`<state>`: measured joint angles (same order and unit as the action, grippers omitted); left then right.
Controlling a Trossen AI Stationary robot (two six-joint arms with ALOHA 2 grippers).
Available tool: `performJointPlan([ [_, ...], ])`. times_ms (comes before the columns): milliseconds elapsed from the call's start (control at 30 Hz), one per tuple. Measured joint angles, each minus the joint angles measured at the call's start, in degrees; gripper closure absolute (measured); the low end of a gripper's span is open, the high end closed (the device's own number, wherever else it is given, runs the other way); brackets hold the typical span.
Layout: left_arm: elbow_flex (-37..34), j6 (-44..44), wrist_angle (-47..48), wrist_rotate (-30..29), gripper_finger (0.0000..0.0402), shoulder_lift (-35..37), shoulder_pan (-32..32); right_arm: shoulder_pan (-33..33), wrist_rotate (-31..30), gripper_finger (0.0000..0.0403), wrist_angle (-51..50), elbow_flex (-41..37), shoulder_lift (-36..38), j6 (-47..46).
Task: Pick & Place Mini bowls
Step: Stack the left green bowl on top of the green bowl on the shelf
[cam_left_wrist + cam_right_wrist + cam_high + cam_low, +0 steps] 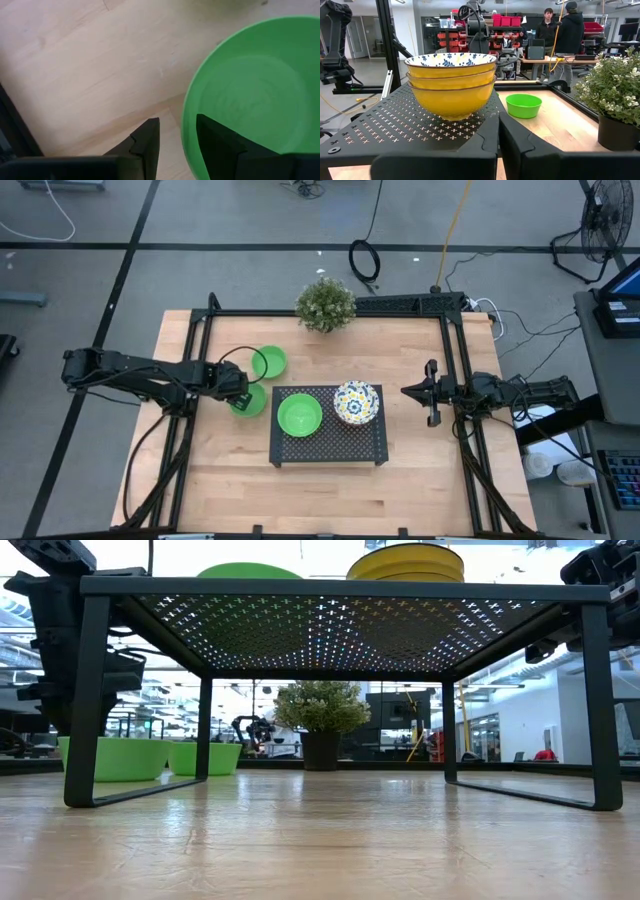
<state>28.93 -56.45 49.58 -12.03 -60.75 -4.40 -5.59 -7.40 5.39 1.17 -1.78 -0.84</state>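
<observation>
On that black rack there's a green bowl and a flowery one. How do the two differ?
The green bowl is plain bright green inside and out; the patterned stack is white with blue flowers inside and yellow outside. The green bowl sits alone on the rack, while the patterned stack is three nested bowls, so it stands taller. Both are round and upright.

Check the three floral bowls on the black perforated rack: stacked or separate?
Stacked: the floral bowls sit nested upright, three rims showing, on the black perforated rack in the right wrist view.
</observation>
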Motion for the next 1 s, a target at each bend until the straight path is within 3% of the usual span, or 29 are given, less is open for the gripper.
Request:
performJointPlan([
  [767, 0.0, 0.4, 0.0, -0.5, 0.0269, 0.0, 0.0, 0.0, 0.0, 0.0403, 0.0, 0.0, 0.0, 0.0],
  [1000, 0.0, -0.1, 0.0, -0.5, 0.0317, 0.0, 0.0, 0.0, 0.0, 0.0403, 0.0, 0.0, 0.0, 0.0],
])
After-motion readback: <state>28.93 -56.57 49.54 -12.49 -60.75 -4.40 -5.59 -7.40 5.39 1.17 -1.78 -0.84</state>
